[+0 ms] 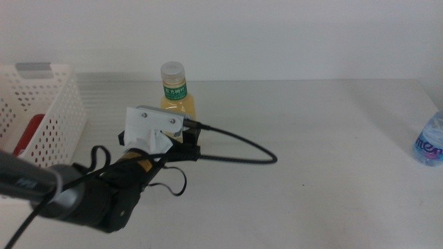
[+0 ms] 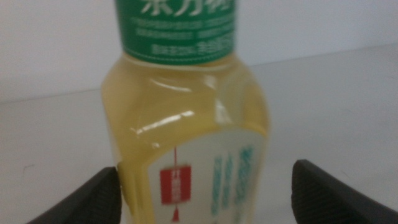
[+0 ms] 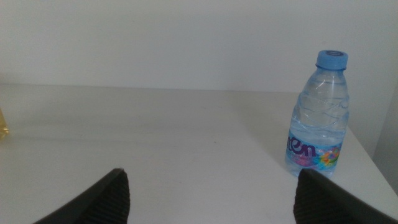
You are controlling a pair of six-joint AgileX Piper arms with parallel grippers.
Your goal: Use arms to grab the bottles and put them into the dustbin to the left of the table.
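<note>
The left end effector [image 1: 185, 144] reaches in from the basket's side of the bench [image 1: 311, 173] and sits at the body of the tea bottle [image 1: 176, 93]. In the left wrist view its jaws stand wide apart with the tea bottle [image 2: 186, 130] between them, one jaw just beside the bottle's wall, the other well apart from it; whether the near one touches cannot be told. It has hold of nothing.

The tea bottle stands upright near the bench's far edge, a couple of bottle widths from the white basket [image 1: 41, 114], which sits at the bench's left end. A red can [image 1: 28, 135] lies inside the basket. A black cable [image 1: 242, 149] loops over the bench from the arm's wrist, away from the basket.

Beyond the tea bottle, on the side away from the basket, the bench runs wide and bare to a small water bottle [image 1: 430, 142] at the picture's right edge.

The right end effector [image 3: 211, 193] waits low over the bench with its jaws wide apart and nothing between them, the water bottle [image 3: 318, 115] ahead of it, off to one side.

The tea bottle's green neck label bears white characters, too blurred to read. The water bottle's label shows the letters "en".
</note>
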